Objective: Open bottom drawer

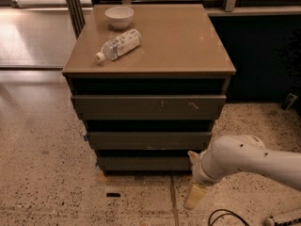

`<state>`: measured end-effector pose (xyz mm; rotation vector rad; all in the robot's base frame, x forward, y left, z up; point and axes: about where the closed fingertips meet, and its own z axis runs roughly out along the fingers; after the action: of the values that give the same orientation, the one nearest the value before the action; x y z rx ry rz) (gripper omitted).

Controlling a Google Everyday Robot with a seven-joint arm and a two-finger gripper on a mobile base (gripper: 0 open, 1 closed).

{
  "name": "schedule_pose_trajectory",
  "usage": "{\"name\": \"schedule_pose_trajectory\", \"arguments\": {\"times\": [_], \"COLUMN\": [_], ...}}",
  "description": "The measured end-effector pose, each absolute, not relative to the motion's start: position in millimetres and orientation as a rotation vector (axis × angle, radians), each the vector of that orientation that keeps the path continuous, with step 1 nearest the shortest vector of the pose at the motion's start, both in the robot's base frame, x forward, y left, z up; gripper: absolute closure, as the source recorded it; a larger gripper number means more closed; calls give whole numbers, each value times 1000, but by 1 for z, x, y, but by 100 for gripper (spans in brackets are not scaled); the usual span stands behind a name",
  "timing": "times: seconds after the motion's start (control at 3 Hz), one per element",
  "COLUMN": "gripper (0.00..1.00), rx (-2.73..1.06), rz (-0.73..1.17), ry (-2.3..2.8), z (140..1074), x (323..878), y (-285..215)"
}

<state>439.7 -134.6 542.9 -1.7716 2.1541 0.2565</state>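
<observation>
The bottom drawer [143, 164], seemingly closed, lies just left of and slightly above the gripper [194, 197]. The gripper hangs near the floor [47, 173] by the drawer's right end. It is fully open.

Hand [195, 196] low by right front corner of bottom drawer [141, 164], partly hidden behind own wrist. White arm [249, 160] cut off at right edge, covers drawer's right end. Drawer inside not visible. Gaps above fronts too dark to read. Bottle [118, 44] label too small. Black cable [225, 215] cut by bottom edge.
</observation>
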Motion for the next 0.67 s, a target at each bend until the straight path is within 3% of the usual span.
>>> {"name": "schedule_pose_trajectory", "arguments": {"times": [0.67], "gripper": [0], "rx": [-1760], "rz": [368], "ry": [2117], "z": [467], "x": [452], "y": [-113]}}
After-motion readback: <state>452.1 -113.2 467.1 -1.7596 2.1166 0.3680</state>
